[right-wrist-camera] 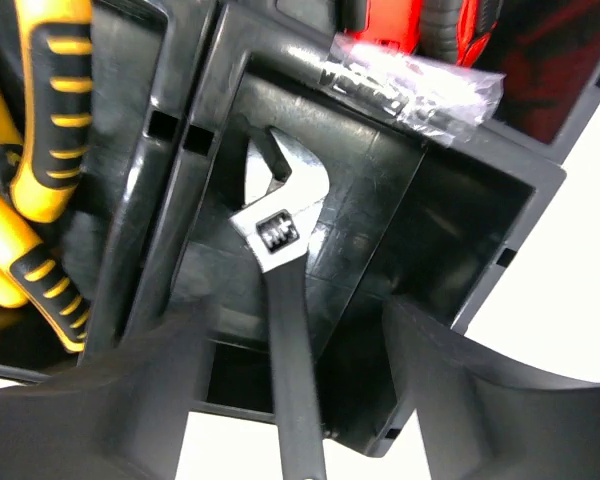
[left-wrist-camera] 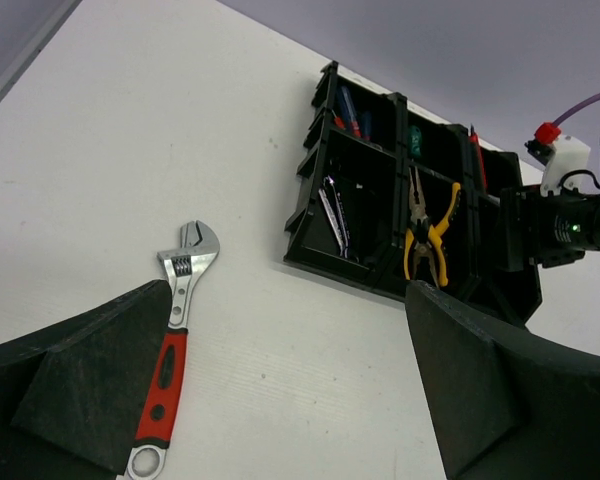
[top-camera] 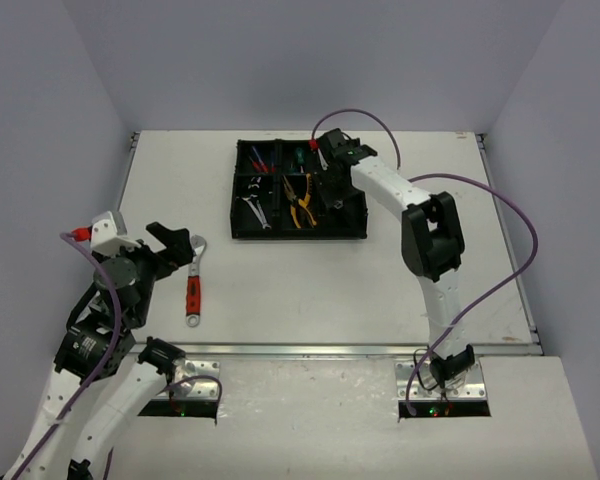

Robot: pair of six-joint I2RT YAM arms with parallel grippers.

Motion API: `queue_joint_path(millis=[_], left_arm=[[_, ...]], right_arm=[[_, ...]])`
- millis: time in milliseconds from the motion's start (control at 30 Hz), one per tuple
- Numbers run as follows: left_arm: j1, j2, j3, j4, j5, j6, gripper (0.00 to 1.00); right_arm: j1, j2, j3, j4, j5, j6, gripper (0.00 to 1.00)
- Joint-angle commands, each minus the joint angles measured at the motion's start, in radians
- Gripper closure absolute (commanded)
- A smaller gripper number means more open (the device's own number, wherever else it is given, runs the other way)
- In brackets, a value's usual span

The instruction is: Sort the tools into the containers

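A red-handled adjustable wrench (top-camera: 193,285) lies on the white table; in the left wrist view (left-wrist-camera: 170,370) it runs along the inside of the left finger. My left gripper (top-camera: 180,245) (left-wrist-camera: 280,400) is open and empty well above the table. My right gripper (top-camera: 332,188) (right-wrist-camera: 290,400) is open over the near right compartment of the black tray (top-camera: 242,235). A black-handled adjustable wrench (right-wrist-camera: 280,240) lies between the spread fingers, touching neither. Its silver head is inside that compartment and its handle sticks out over the near wall.
The tray (left-wrist-camera: 310,250) also holds yellow-handled pliers (top-camera: 300,200) (right-wrist-camera: 30,150), silver spanners (top-camera: 255,210), screwdrivers (top-camera: 263,157) and a red utility knife (right-wrist-camera: 420,25) beside a clear plastic wrapper (right-wrist-camera: 420,85). Purple cables loop over the right arm.
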Motion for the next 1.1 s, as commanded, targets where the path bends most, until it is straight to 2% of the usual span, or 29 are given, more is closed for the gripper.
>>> queue_joint_path(millis=[0,133,167,200,367,433,467,533,567,633,733,867,1000,1067], left_arm=[[0.005,0.042,0.004,0.043,0.007,0.016,0.00],[0.007,0.133,0.009,0.038,0.011,0.014,0.00],[0.007,0.174,0.016,0.028,0.005,0.009,0.00],[0.007,0.222,0.025,0.017,0.001,0.005,0.00],[0.025,0.556,0.079,-0.028,0.010,0.011,0.00],[0.096,0.704,0.117,-0.055,0.075,0.006,0.00],[0.125,0.716,0.129,-0.052,0.119,0.003,0.00],[0.201,0.784,0.112,0.006,0.227,-0.006,0.00],[0.214,0.791,0.104,0.029,0.243,-0.013,0.00],[0.306,0.917,0.106,0.044,0.297,-0.031,0.00],[0.372,1.040,0.135,0.038,0.354,-0.035,0.01],[0.410,1.142,0.106,0.090,0.397,-0.033,0.03],[0.414,1.246,0.111,0.094,0.418,-0.008,0.16],[0.420,1.256,0.105,0.098,0.411,-0.003,0.18]], right_arm=[[-0.004,-0.059,0.083,0.002,0.017,0.017,0.20],[-0.003,-0.165,0.069,-0.053,0.006,0.086,0.17],[-0.002,-0.214,0.034,-0.052,0.005,0.109,0.06],[-0.002,-0.272,-0.015,-0.043,-0.002,0.133,0.01],[-0.003,-0.597,-0.427,0.085,-0.121,0.257,0.01],[-0.002,-0.709,-0.627,0.181,-0.230,0.268,0.01],[-0.003,-0.752,-0.645,0.218,-0.239,0.275,0.01],[-0.003,-0.835,-0.796,0.274,-0.315,0.287,0.01],[-0.003,-0.863,-0.812,0.279,-0.331,0.291,0.01],[-0.003,-0.912,-0.892,0.291,-0.373,0.287,0.01],[-0.003,-0.949,-0.932,0.313,-0.394,0.259,0.01],[-0.005,-0.974,-0.955,0.318,-0.377,0.217,0.01],[-0.003,-0.977,-0.963,0.318,-0.372,0.198,0.01],[-0.004,-0.979,-0.967,0.317,-0.376,0.196,0.01]])
